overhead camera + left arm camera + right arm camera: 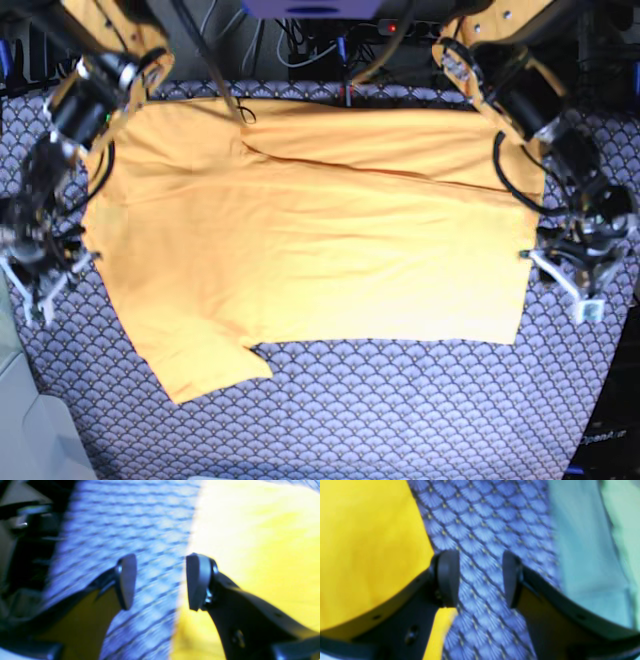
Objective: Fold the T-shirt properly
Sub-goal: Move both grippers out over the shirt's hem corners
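From my remote station, the bench (400,420) lies under a blue-violet cloth printed with a repeating fan-scale pattern. Behind its far edge I see a dark tangle of cables (300,45) and one small red indicator light (395,27). A pale grey surface (30,440) sits past the near left corner. The right wrist view shows a blurred pale teal-green surface (590,555) beyond the cloth's edge. Lighting is bright and even.

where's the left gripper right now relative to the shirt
In the base view the left gripper sits at the right, open, just off the T-shirt's right edge over the blue patterned cloth. Its wrist view shows that edge beside one finger.
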`<action>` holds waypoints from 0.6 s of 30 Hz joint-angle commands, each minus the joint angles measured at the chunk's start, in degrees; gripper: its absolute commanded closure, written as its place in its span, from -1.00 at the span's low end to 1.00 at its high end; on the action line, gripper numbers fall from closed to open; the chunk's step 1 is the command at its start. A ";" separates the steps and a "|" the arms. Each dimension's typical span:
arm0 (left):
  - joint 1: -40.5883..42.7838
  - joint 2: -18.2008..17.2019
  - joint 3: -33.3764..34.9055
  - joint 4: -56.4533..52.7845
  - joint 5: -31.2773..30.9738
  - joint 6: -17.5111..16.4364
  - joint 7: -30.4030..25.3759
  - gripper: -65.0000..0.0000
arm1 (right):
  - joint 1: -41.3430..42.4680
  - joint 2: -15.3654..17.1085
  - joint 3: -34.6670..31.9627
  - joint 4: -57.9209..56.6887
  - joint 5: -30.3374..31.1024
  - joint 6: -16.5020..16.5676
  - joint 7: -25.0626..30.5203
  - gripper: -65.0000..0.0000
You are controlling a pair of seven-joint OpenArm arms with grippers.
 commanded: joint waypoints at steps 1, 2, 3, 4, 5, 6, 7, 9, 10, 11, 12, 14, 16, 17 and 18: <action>-2.66 -0.76 1.29 -1.03 -0.67 0.36 -2.52 0.04 | 4.03 1.54 -0.16 -2.65 -0.51 -0.25 1.24 0.11; -3.46 -0.76 2.08 -2.61 -0.67 0.36 -3.66 0.04 | 6.58 2.42 -0.16 -6.52 -1.65 -0.25 1.24 0.11; -3.98 -0.76 3.04 -3.93 -0.67 0.36 -5.07 0.04 | 8.78 3.13 -0.16 -9.77 -2.53 -0.25 1.41 0.11; -4.69 -0.76 4.27 -5.33 -0.67 0.36 -6.65 0.04 | 10.97 3.65 -0.16 -13.20 -3.32 -0.25 2.29 0.11; -5.39 -0.93 5.77 -7.18 -0.49 1.19 -8.15 0.04 | 12.82 4.09 -0.16 -16.28 -3.85 -0.25 3.61 0.11; -6.09 -1.11 7.53 -9.73 -0.32 2.95 -9.64 0.04 | 14.14 4.62 -0.16 -19.53 -4.38 -0.25 5.46 0.11; -6.62 -1.29 8.76 -12.10 -0.32 4.36 -10.69 0.04 | 15.02 4.88 -0.16 -22.08 -4.82 -0.25 7.22 0.11; -7.59 -1.37 10.87 -16.41 -0.23 7.08 -12.98 0.04 | 16.60 5.41 -0.16 -28.41 -6.05 -0.25 11.96 0.11; -7.94 -1.73 11.40 -17.64 -0.23 7.88 -13.51 0.04 | 17.13 5.85 -0.33 -31.05 -6.57 -0.25 13.90 0.11; -8.12 -1.99 11.75 -18.87 -0.58 8.58 -13.77 0.04 | 17.65 6.20 -1.13 -33.68 -6.75 -0.25 15.57 0.11; -8.20 -2.16 11.84 -19.58 -0.67 9.02 -14.21 0.04 | 18.01 6.55 -1.65 -36.06 -6.84 -0.25 16.80 0.11; -8.20 -2.08 11.84 -20.10 -0.67 9.11 -14.48 0.04 | 18.01 7.26 -2.09 -38.78 -6.84 -0.25 19.00 0.11; -8.20 -1.90 11.84 -19.66 -0.67 9.11 -14.48 0.04 | 18.01 7.35 -2.09 -40.45 -6.84 -0.25 21.37 0.10; -8.20 -1.81 11.84 -19.66 -0.67 9.11 -14.48 0.04 | 18.01 7.52 -2.09 -40.89 -6.84 -0.25 22.07 0.10; -8.20 -1.99 11.84 -19.66 -0.67 9.11 -14.48 0.04 | 18.01 7.61 -2.09 -41.33 -6.84 -0.25 22.60 0.10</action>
